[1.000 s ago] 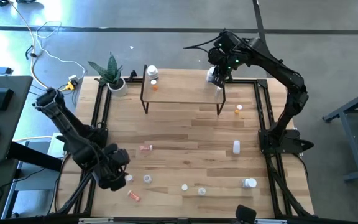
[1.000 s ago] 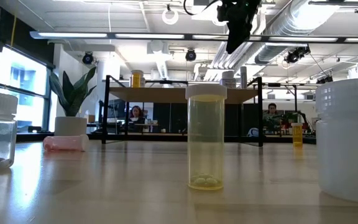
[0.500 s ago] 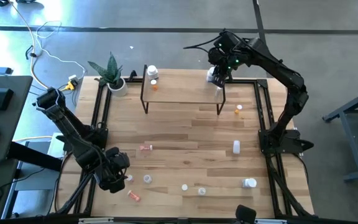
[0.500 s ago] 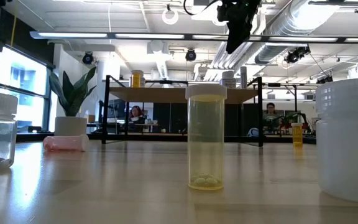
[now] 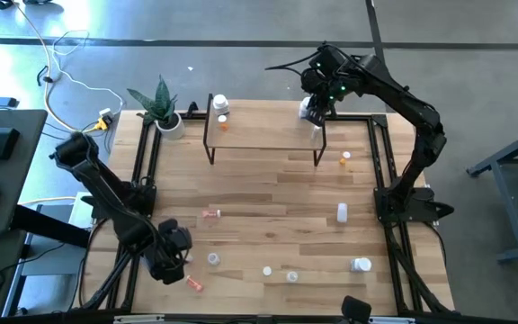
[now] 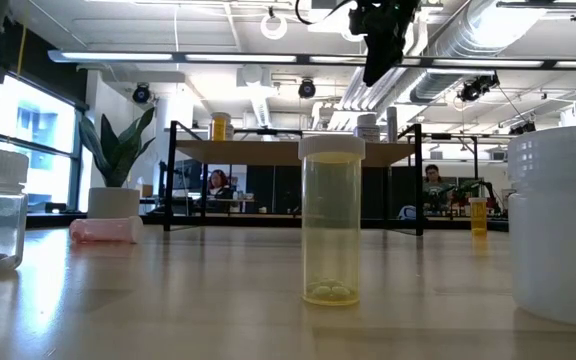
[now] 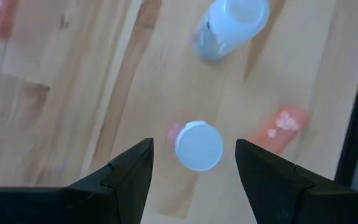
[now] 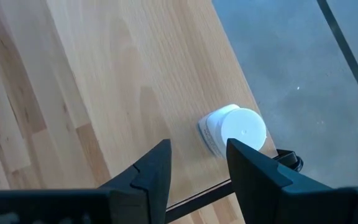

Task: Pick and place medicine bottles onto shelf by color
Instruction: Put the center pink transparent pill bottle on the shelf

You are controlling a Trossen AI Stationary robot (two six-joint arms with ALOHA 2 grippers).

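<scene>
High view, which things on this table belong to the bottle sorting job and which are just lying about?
Job:
- shelf
- four bottles on the shelf
- loose bottles on the table
- left gripper, right gripper

Lying about:
- potted plant
- cables

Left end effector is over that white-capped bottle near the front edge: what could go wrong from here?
The left end effector stands open above the white-capped bottle. An orange vial lies close beside it, and a finger might knock it on descent. On the shelf, the white bottle sits at the corner; the right end effector could nudge it off.
</scene>
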